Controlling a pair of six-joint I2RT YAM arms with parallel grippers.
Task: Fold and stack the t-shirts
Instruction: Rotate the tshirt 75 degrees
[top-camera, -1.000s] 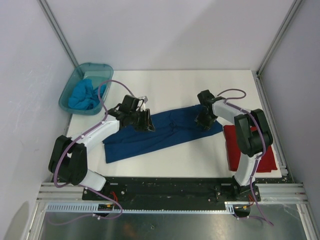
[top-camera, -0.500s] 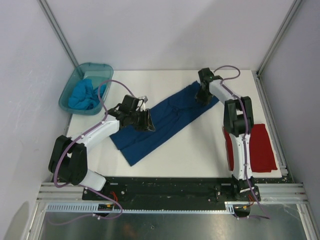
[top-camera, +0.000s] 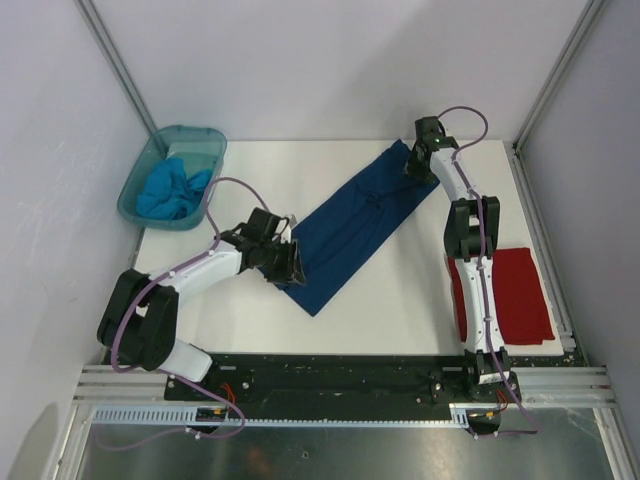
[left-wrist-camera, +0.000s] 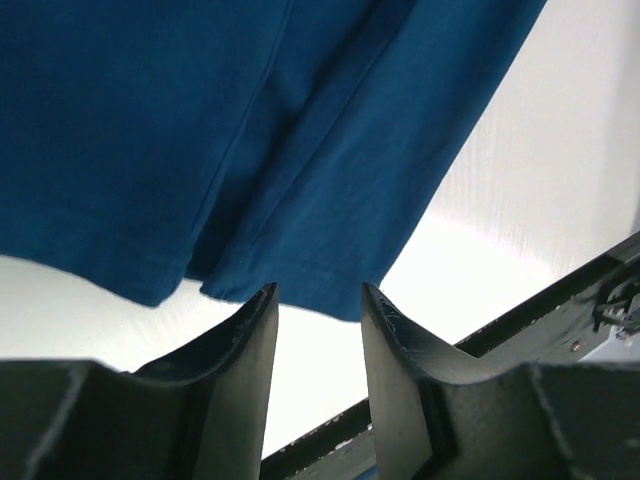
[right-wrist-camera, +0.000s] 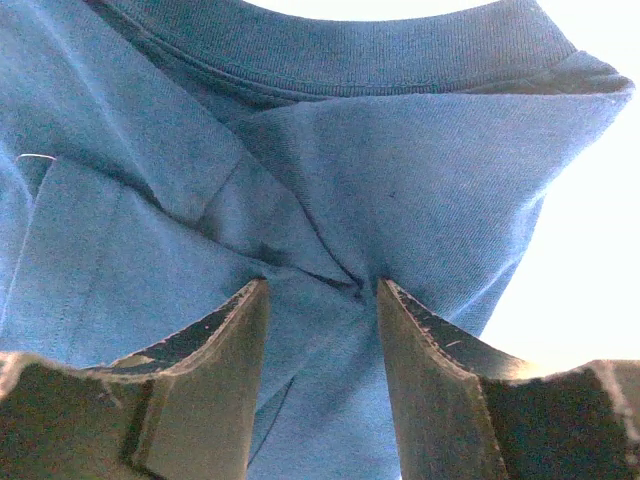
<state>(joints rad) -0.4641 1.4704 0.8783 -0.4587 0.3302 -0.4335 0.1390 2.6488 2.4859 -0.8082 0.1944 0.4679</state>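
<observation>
1. A white rectangular table (top-camera: 400, 290) carries everything.
2. A navy blue cotton t-shirt (top-camera: 350, 225) lies flat in a long diagonal band, running from the far right of the table toward the near middle.
3. A red t-shirt folded into a rectangle (top-camera: 520, 295) rests at the near right edge, apart from the navy one.
4. A teal translucent plastic bin (top-camera: 135, 185) sits at the far left corner and holds a crumpled light blue garment (top-camera: 170, 190).
5. The right gripper (right-wrist-camera: 322, 282) is at the shirt's far end near the collar, with its fingers open over puckered navy fabric.
6. The left gripper (left-wrist-camera: 320, 290) is at the shirt's near hem. Its fingers stand narrowly apart, and they do not grip the cloth.
</observation>
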